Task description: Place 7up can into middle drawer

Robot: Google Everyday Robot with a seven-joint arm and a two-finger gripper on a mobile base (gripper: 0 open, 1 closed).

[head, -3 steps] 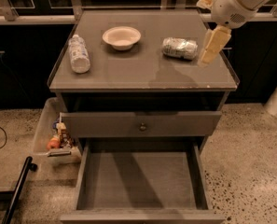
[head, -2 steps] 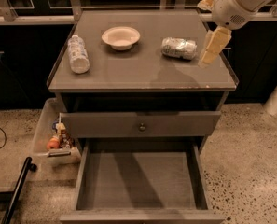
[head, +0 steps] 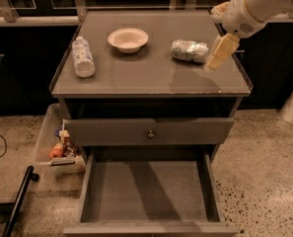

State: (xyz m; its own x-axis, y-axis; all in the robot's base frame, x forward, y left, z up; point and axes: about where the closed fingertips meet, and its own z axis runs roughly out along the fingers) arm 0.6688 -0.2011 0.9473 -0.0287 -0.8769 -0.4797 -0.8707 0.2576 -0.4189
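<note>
Little is done so far: the 7up can (head: pixel 189 51) lies on its side on the tabletop (head: pixel 151 80). The gripper (head: pixel 222 51) hangs just right of the can, holding nothing; its jaws stand fully open. Below the can the middle drawer (head: pixel 146 194) is open and bare, so grasping and placing remain.

bottle (head: pixel 83 58) lying, tabletop (head: pixel 151 80) left | bowl (head: pixel 128 38) upright, back centre | bin (head: pixel 43 135) on floor, left

No lettering reads on the 7up can (head: pixel 189 50) or the plastic bottle (head: pixel 83 57), and the gripper (head: pixel 221 52) hovers at the can's three o'clock.
</note>
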